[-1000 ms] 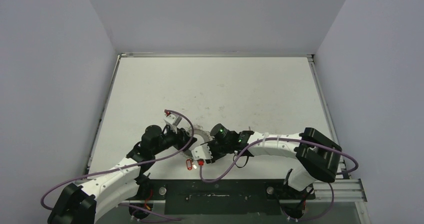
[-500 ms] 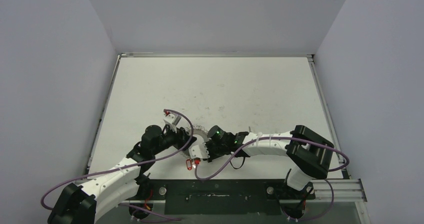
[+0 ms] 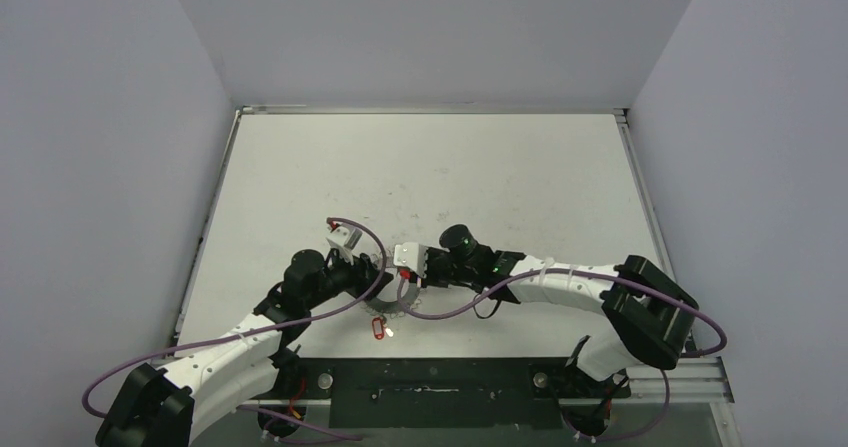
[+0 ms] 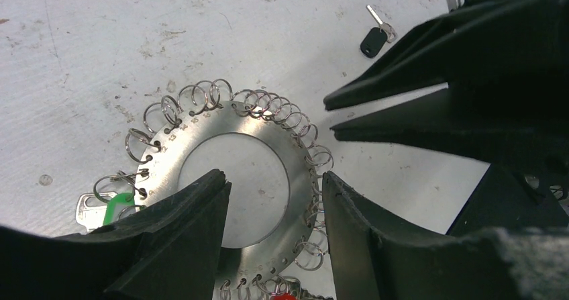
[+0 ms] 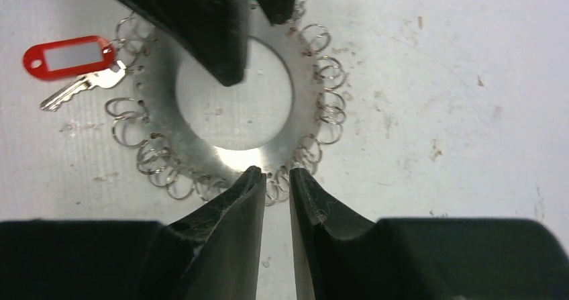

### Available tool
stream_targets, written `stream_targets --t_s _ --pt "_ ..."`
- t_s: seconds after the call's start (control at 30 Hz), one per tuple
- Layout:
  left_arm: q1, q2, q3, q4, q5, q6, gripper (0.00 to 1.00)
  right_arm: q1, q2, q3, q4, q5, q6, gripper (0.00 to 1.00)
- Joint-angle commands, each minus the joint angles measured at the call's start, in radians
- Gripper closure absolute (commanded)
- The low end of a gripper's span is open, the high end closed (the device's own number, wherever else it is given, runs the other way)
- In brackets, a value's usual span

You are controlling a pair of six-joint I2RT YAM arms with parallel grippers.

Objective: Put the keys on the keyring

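Note:
The keyring [image 4: 201, 129] is a flat grey metal disc with a round hole and small wire rings round its edge, lying on the table. Its green tag [image 4: 119, 203] shows at the left. My left gripper [image 4: 275, 186] is open and straddles the ring's band, one finger over the hole, one outside the rim. My right gripper [image 5: 272, 176] is open by a narrow gap, tips over the small rings on the opposite rim of the keyring [image 5: 300, 105]. One black-headed key [image 4: 373, 41] lies loose beyond the ring. The second key is not seen.
A silver key with a red tag [image 5: 67, 55] hangs on the ring; the tag also shows in the top view [image 3: 378, 327]. In the top view both grippers, left [image 3: 380, 282] and right [image 3: 410, 285], meet over the keyring [image 3: 390, 305] near the table's front. Purple cables loop off both arms.
My right gripper has shifted a little farther back over the keyring. My left gripper has stayed over the ring.

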Motion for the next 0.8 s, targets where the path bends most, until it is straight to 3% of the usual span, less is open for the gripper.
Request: stream_targets --t_s 0.0,0.47,0.77 --pt "-0.007 -0.002 -0.003 0.059 -0.005 -0.011 0.49 -0.056 -0.062 -0.024 0.111 -0.053 0.108 0.78" --pt "-0.01 -0.004 -0.008 0.061 -0.005 -0.017 0.48 -0.014 -0.001 0.037 -0.186 -0.048 -0.118 0.74" --pt "-0.012 -0.012 -0.011 0.053 -0.008 -0.015 0.48 0.061 0.094 0.107 -0.252 0.018 -0.213 0.74"
